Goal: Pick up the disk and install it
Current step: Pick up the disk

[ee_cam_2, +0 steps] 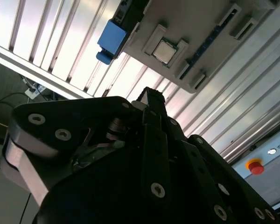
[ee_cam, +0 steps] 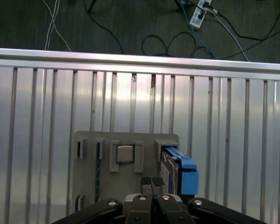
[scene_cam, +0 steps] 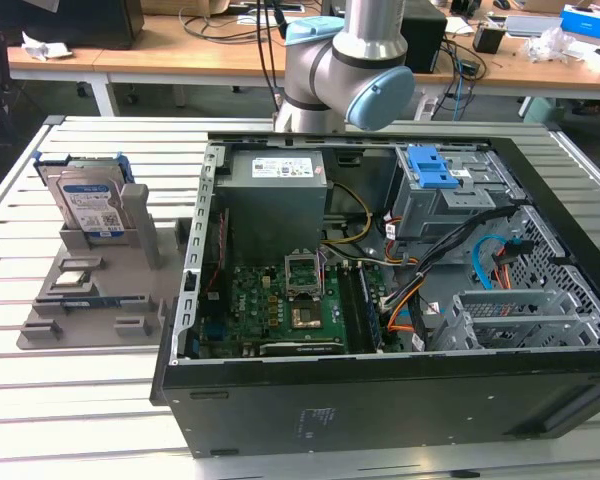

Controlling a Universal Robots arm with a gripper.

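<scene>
The disk (scene_cam: 92, 205) stands on edge in a grey holder (scene_cam: 85, 300) on the slatted table, at the exterior view's left. It is silver with a white-and-blue label and sits in a blue carrier. In the first wrist view my gripper (ee_cam: 151, 181) hangs well above the holder (ee_cam: 88, 168), its two black fingertips pressed together with nothing between them. The disk (ee_cam: 183, 170) lies just beside the tips from this height. In the second wrist view the disk's blue carrier (ee_cam_2: 113, 38) shows beyond the gripper (ee_cam_2: 152, 94).
An open computer case (scene_cam: 380, 330) fills the exterior view's middle and right, with a grey bay and blue latch (scene_cam: 435, 170) and a power-supply box (scene_cam: 277, 190). A chip (ee_cam: 126, 153) rests in the holder. A red stop button (ee_cam_2: 255, 166) sits off the table. Cables lie on the floor.
</scene>
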